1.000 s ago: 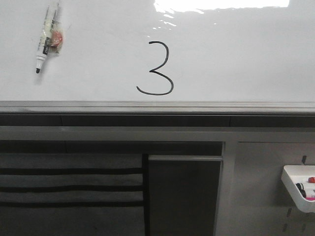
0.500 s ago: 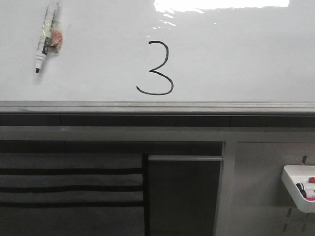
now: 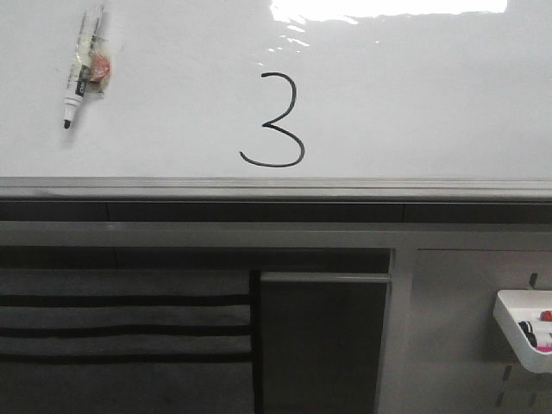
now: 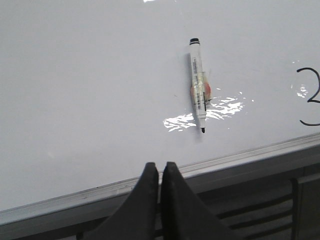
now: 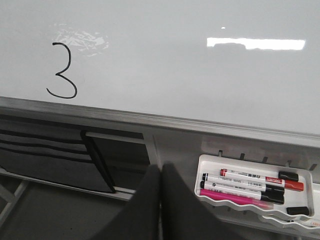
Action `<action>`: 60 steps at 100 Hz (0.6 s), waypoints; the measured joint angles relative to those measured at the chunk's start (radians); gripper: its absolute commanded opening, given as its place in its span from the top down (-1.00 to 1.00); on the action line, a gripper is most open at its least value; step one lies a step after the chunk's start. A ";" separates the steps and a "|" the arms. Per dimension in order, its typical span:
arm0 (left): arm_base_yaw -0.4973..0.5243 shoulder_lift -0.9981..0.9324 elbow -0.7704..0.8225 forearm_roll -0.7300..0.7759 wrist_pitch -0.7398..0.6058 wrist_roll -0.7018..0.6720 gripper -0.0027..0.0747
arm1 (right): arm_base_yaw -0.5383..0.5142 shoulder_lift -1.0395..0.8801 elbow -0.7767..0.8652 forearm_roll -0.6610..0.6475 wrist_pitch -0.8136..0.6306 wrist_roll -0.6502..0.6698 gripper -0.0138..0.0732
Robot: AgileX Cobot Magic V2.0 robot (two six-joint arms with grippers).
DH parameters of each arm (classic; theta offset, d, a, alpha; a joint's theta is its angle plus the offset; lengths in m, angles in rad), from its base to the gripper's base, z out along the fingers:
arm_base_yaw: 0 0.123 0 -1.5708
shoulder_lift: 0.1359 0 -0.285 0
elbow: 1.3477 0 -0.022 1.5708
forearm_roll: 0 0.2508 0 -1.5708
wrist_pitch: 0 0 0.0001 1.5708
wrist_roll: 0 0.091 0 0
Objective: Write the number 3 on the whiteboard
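A thin black hand-drawn number 3 (image 3: 274, 119) stands on the glossy whiteboard (image 3: 431, 95), just above its grey lower rail (image 3: 276, 187). It also shows in the right wrist view (image 5: 62, 71) and partly at the edge of the left wrist view (image 4: 311, 100). A black-tipped white marker pen (image 3: 79, 69) sticks to the board at the upper left, uncapped, tip down; it also shows in the left wrist view (image 4: 198, 85). My left gripper (image 4: 160, 167) is shut and empty, below the rail. My right gripper (image 5: 160, 167) is shut and empty, below the board beside the tray.
A small white tray (image 5: 250, 187) hangs below the board at the right with several markers, red-capped, black-capped and pink; it also shows in the front view (image 3: 523, 328). Dark slatted panels (image 3: 125, 328) and a grey frame lie under the rail.
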 measured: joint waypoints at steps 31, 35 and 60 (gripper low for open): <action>0.004 -0.144 0.256 0.300 -0.197 -0.433 0.98 | 0.000 0.000 0.000 0.000 0.000 0.000 0.85; 0.004 -0.144 0.290 0.334 -0.244 -0.473 0.98 | 0.000 0.000 0.000 0.000 0.000 0.000 0.85; 0.004 -0.144 0.365 0.377 -0.406 -0.526 0.98 | 0.000 0.000 0.000 0.000 0.000 0.000 0.85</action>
